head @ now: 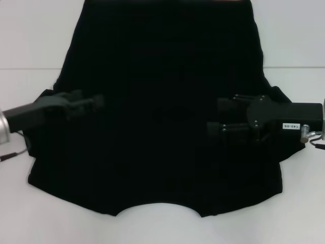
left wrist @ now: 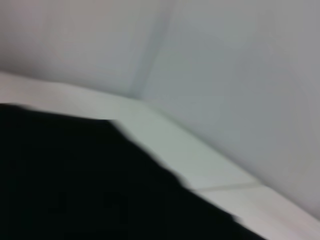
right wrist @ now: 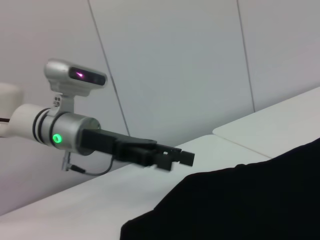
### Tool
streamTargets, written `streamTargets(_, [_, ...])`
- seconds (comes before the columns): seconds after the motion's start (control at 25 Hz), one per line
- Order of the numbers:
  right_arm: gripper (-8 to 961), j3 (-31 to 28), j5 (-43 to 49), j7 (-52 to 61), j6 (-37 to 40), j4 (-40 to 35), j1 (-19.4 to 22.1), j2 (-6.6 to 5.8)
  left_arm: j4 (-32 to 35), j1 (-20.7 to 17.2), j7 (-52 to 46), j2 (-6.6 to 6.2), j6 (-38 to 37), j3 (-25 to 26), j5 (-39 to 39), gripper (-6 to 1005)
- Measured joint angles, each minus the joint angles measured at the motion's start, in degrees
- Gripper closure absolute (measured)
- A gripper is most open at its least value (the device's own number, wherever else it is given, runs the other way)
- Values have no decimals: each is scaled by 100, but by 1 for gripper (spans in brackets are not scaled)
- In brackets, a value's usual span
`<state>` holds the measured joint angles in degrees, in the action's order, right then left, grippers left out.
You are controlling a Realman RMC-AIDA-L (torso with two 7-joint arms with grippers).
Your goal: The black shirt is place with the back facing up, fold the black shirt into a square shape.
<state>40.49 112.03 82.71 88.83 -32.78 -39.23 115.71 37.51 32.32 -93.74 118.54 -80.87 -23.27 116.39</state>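
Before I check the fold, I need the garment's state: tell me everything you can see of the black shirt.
The black shirt is plain, matte, soft-looking fabric, spread flat on the white table, its curved neckline toward the robot and hem at the far edge. Both sleeve areas look folded inward. The left gripper and right gripper are over its sides; contact cannot be judged.

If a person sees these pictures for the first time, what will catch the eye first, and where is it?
First comes the black shirt, spread flat over most of the white table, its curved neckline at the near edge. Next come the two dark grippers above it: the left gripper over the shirt's left side and the right gripper over its right side, both pointing inward toward the middle.
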Motion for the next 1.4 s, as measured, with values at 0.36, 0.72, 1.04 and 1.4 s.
streamTargets(0.36, [39,-50,-36,18,-71,-15,-78,170,363,-22,-1854,-101,1349,400,603,91])
streamTargets(0.72, [39,-50,-92,44,-155,6,-151,218,394,184,-2836,-118,2327,242,1656,90])
streamTargets(1.04, [39,-50,-94,143,-169,5,-160,224,321,177,-2961,-61,2907,-212,1813,91])
streamTargets(1.4, [39,-50,-94,148,-169,-4,-181,224,231,181,-2976,-47,3077,-314,2003,91])
